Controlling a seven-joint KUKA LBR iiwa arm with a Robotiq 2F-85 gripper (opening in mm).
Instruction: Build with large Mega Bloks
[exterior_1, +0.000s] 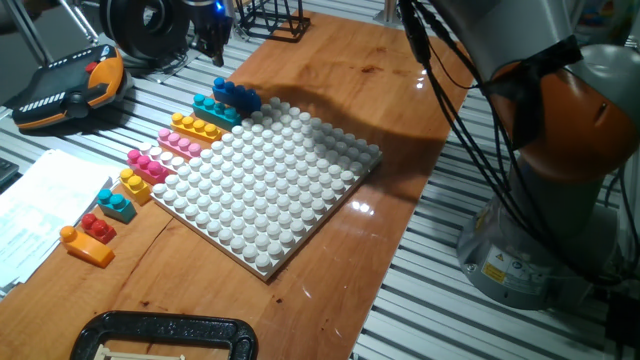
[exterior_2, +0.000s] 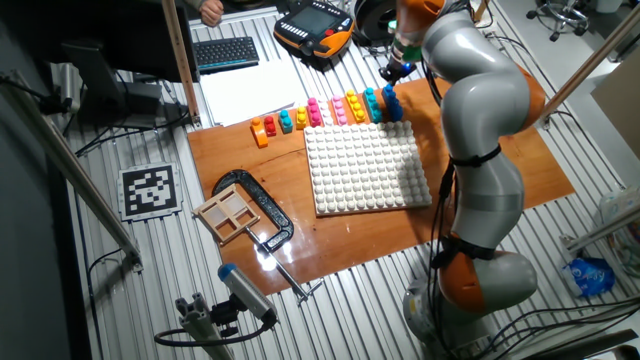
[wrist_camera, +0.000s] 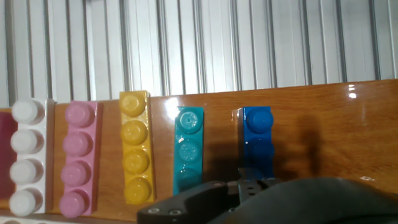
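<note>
White studded baseplate (exterior_1: 270, 180) sits on the wooden table (exterior_1: 400, 120); chunky bricks line its far edge: long pink (wrist_camera: 78, 158), yellow (wrist_camera: 135, 146), teal (wrist_camera: 188, 146), blue (wrist_camera: 257, 140). Gripper (wrist_camera: 249, 186) hovers over blue, closed.

narrow gaps between teal brick (wrist_camera: 188, 149), blue brick (wrist_camera: 257, 142), baseplate (exterior_1: 270, 180) alongside

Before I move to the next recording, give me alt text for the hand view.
Five long studded bricks lie side by side on a wooden board: white, pink, yellow, teal and blue, with ribbed metal tabletop behind. The dark pincer body fills the bottom edge below the blue brick; its closed fingertips are visible.
</note>
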